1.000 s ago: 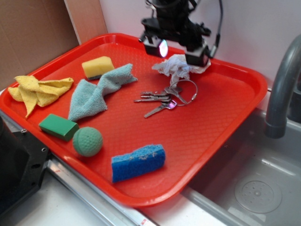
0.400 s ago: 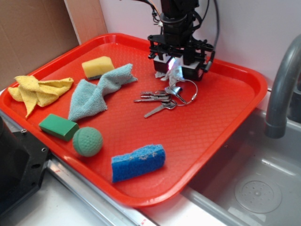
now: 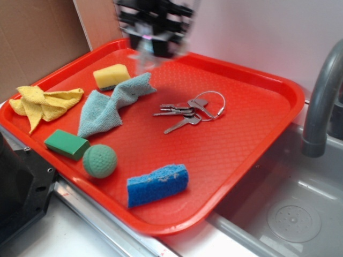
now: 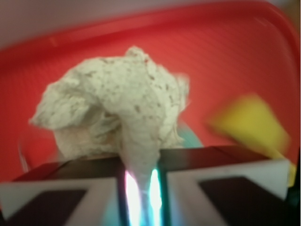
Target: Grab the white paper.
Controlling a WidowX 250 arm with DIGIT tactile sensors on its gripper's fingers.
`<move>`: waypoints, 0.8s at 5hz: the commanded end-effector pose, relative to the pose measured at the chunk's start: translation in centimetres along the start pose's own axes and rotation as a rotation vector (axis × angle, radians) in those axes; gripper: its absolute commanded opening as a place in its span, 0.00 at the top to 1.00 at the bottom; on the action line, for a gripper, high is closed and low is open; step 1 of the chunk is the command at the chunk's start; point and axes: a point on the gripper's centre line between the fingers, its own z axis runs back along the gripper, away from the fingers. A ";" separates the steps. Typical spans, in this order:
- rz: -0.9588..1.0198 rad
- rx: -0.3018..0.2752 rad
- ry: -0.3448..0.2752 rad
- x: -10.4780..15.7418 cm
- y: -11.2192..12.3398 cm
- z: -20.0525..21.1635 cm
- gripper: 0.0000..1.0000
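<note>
1. Since the earlier frames, the end effector (image 3: 151,47) has risen off the spot beside the keys (image 3: 188,111) and moved a short way left, toward the far end of the light blue cloth, where it shows as a motion-blurred dark shape.
2. With it has gone the white paper (image 4: 123,110); the patch of tray next to the key ring where it lay is now bare red plastic.
3. Seen from the wrist, the end effector is pinching the white paper: the two pads meet on a narrow tail of the wad, with only a thin lit gap between them, and the crumpled bulk billows out beyond them.
4. From the exterior view the paper is only a pale blur (image 3: 143,58) hanging under the end effector, above the tray and clear of its surface.
5. The red tray (image 3: 257,134) rests on the counter beside a sink (image 3: 289,214) with a grey faucet (image 3: 321,101).
6. The keys lie near the tray's middle, ring toward the back right.
7. A light blue cloth (image 3: 110,104) lies bunched left of the keys, its far end just below the end effector.
8. A yellow sponge (image 3: 111,76) touches the far edge of that cloth.
9. A yellow cloth (image 3: 44,103) sits at the left rim.
10. A green block (image 3: 66,144) and a green ball (image 3: 99,160) sit just beside each other near the front-left edge.
11. A blue sponge (image 3: 158,184) lies near the front edge.
</note>
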 end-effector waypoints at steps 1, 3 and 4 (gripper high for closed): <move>-0.071 -0.036 0.037 -3.2 -0.7 7.4 1.00; -0.194 -0.013 -0.009 -6.2 -4.1 9.1 1.00; -0.227 0.008 -0.003 -6.4 -5.5 8.6 1.00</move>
